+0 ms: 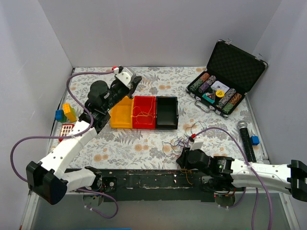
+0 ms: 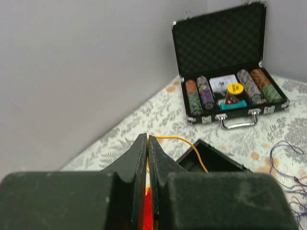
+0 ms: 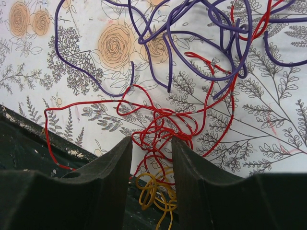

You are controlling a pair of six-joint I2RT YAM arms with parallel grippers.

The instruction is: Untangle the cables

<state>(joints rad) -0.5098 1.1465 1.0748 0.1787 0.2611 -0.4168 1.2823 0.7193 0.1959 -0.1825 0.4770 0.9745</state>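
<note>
Left gripper (image 2: 147,140): pinched shut on a thin orange-yellow wire (image 2: 184,140), above orange, red and black plastic bins (image 1: 151,103). Right gripper (image 3: 151,143): parted, clasping nothing, straddling red strands of the tangled purple, red and yellow thin cables (image 3: 163,120) on the floral tablecloth (image 1: 124,143), near edge.

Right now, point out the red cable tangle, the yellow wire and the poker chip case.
red cable tangle (image 3: 160,122): right wrist view, knotted middle.
yellow wire (image 2: 177,138): left wrist view, its arched part.
poker chip case (image 1: 237,60): top external view, open lid.

Red, purple, yellow cables (image 3: 159,128) — loose tangled clump near front edge
</note>
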